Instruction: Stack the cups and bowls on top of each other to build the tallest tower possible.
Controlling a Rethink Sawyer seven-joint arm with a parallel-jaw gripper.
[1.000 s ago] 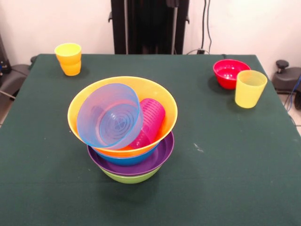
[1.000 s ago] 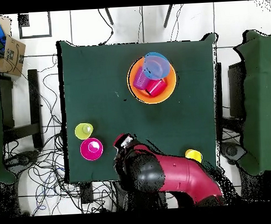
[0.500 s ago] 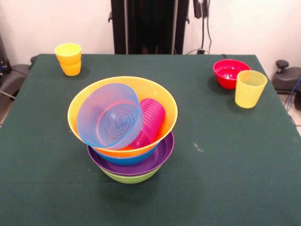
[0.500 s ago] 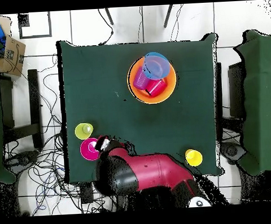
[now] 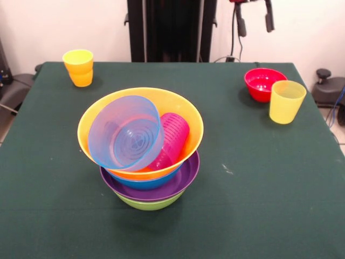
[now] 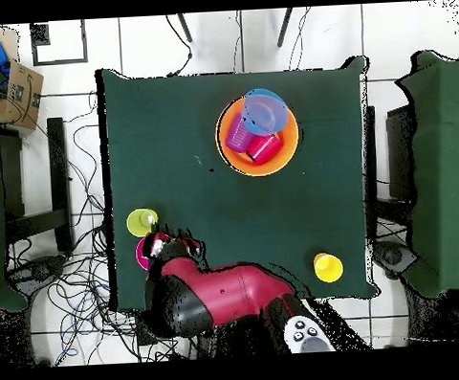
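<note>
The tower (image 5: 141,162) stands mid-table: green, purple and blue bowls under the wide orange bowl (image 5: 186,116). In the orange bowl a small translucent blue bowl (image 5: 126,135) leans on its side beside a lying pink cup (image 5: 171,139). The overhead view also shows a red cup (image 6: 264,148) in there. My gripper (image 5: 253,19) hangs open and holds nothing, high above the red-pink bowl (image 5: 263,83). A pale yellow cup (image 5: 287,101) stands next to that bowl. An orange-yellow cup (image 5: 79,67) is at the far left corner. From overhead my gripper (image 6: 167,244) covers part of the red-pink bowl (image 6: 141,254).
The green cloth table (image 5: 259,189) ends close behind the red-pink bowl and the pale yellow cup. Chairs and cables surround the table in the overhead view, with a cardboard box (image 6: 17,84) on the floor.
My arm has swung sideways along the table's edge to above the red-pink bowl. The gripper's fingers have come into the front view at the top. Cups and bowls have not moved.
</note>
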